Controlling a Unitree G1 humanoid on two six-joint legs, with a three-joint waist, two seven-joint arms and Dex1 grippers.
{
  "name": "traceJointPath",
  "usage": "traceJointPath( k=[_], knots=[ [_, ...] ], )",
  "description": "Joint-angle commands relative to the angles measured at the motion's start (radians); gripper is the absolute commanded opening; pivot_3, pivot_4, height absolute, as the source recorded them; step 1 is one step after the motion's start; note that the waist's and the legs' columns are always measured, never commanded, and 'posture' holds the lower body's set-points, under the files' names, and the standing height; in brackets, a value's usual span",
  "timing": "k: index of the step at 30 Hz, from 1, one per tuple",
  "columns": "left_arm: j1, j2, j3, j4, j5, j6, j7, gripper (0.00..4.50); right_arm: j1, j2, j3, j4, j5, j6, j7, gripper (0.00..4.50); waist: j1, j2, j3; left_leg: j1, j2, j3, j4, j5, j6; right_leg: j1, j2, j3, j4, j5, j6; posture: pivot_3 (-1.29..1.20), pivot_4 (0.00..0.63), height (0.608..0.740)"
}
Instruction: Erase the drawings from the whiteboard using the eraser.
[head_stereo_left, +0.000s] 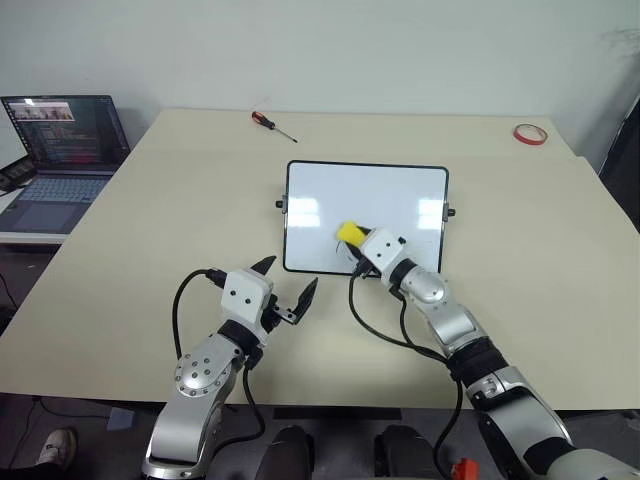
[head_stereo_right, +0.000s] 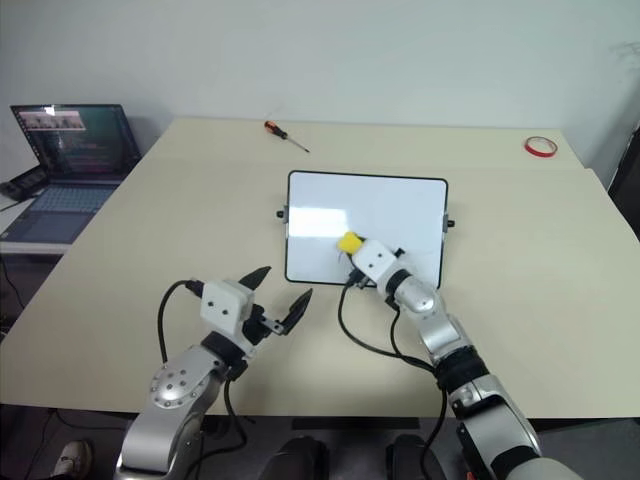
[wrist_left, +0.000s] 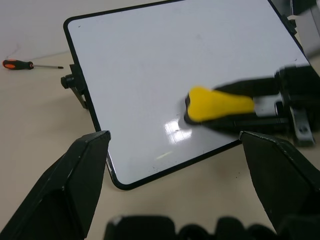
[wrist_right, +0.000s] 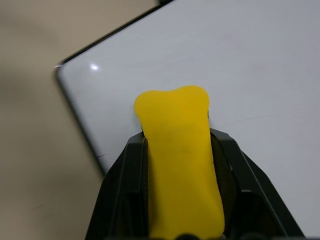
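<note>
- Step in hand: wiping. Right gripper (head_stereo_left: 356, 240) clenched on the eraser (head_stereo_left: 350, 233), yellow tip over the whiteboard (head_stereo_left: 366, 190), lower middle of its face.
- Whiteboard lies mid-table; screwdriver (head_stereo_left: 273, 124) at its 11 o'clock, red tape ring (head_stereo_left: 530, 134) at 2 o'clock.
- Drawings: a dark curved line still shows just left of the eraser; more may sit under the eraser.
- Left gripper (head_stereo_left: 290, 292) released, jaws spread, at the board's 7 o'clock, off it.
- Next, judged: keep the tip pressed flat and sweep across; the board could slide.

Place: an office or lab workroom is suggested.
Tabletop (head_stereo_left: 150, 250): wide, beige, set against a plain pale wall.
Laptop (head_stereo_left: 62, 160): open on a side desk, screen lit.
Tools: a screwdriver (head_stereo_left: 273, 125) and red tape ring (head_stereo_left: 530, 134) are left out.
</note>
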Motion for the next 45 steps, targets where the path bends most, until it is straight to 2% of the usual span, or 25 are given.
traceJointPath(
  k=[1,8,12,15,21,26,33,39,43,45],
  knots=[
    [-0.014,-0.002,-0.01,0.002,-0.014,-0.031,-0.014,4.5,-0.021,0.005,-0.032,0.02,-0.017,-0.005,-0.074,1.28,0.0,0.0,0.0,-0.001,0.0,0.0,0.0,0.0,0.0,0.0,0.0,0.0,0.0,0.0,0.0,0.0,0.15,0.74],
    [-0.016,-0.001,-0.007,0.02,-0.013,-0.054,-0.019,4.5,0.034,0.017,0.101,-0.032,-0.02,0.001,0.124,1.28,-0.004,0.0,0.0,-0.001,0.0,0.001,-0.001,0.0,0.0,-0.002,0.0,0.0,0.0,0.0,0.0,0.0,0.15,0.74],
    [-0.01,0.001,-0.004,0.024,-0.013,-0.063,-0.017,4.5,0.048,-0.003,0.128,-0.046,-0.025,0.031,0.18,1.28,-0.005,0.0,0.0,-0.002,0.0,0.001,-0.002,0.0,0.0,-0.003,0.0,0.0,-0.001,0.0,0.0,0.0,0.15,0.74],
    [-0.003,0.0,-0.006,0.023,-0.011,-0.068,-0.016,4.5,0.037,-0.014,0.104,-0.034,-0.031,0.048,0.158,1.28,-0.003,0.0,0.0,-0.002,0.0,0.001,-0.002,0.0,0.0,-0.003,0.0,0.0,-0.001,0.0,0.0,0.0,0.15,0.74],
    [0.004,-0.004,-0.014,0.023,-0.008,-0.068,-0.011,4.5,-0.033,-0.044,0.011,0.046,-0.064,0.098,-0.03,1.28,0.0,0.0,0.0,-0.001,0.0,0.0,-0.002,0.0,0.0,-0.002,0.0,0.0,-0.001,0.0,0.0,0.0,0.15,0.74],
    [-0.009,-0.006,-0.023,0.031,-0.009,-0.069,-0.013,4.5,-0.056,-0.051,-0.002,0.067,-0.079,0.118,-0.108,1.28,0.004,0.0,0.0,-0.001,0.0,-0.003,0.0,0.0,0.0,0.0,0.0,-0.001,-0.001,0.0,0.0,0.0,0.15,0.74],
    [-0.011,-0.005,-0.031,0.031,-0.011,-0.07,-0.018,4.5,0.021,-0.057,0.04,-0.027,-0.055,0.114,-0.009,1.28,0.004,0.0,0.0,-0.001,-0.001,-0.004,0.0,0.0,0.0,0.001,-0.001,-0.002,-0.001,0.0,0.0,0.0,0.15,0.74],
    [-0.012,0.0,-0.029,0.034,-0.013,-0.073,-0.022,4.5,0.174,-0.143,0.108,-0.176,-0.073,0.163,0.152,1.28,0.001,0.0,0.0,-0.001,-0.001,-0.003,-0.002,0.0,0.0,0.0,-0.001,-0.001,-0.002,0.0,0.0,0.0,0.15,0.74],
    [-0.018,0.0,-0.03,0.038,-0.013,-0.072,-0.025,4.5,0.184,-0.164,0.091,-0.193,-0.085,0.187,0.13,1.28,0.0,0.0,0.0,-0.001,-0.001,-0.003,-0.002,0.0,0.0,0.0,-0.001,-0.001,-0.002,0.0,0.0,0.0,0.15,0.74],
    [-0.02,-0.002,-0.032,0.038,-0.012,-0.07,-0.027,4.5,0.145,-0.15,0.055,-0.165,-0.088,0.199,0.065,1.28,0.002,0.0,0.0,-0.001,-0.001,-0.003,-0.001,0.0,0.0,0.001,-0.001,-0.001,-0.002,0.0,0.0,0.0,0.15,0.74]
  ],
)
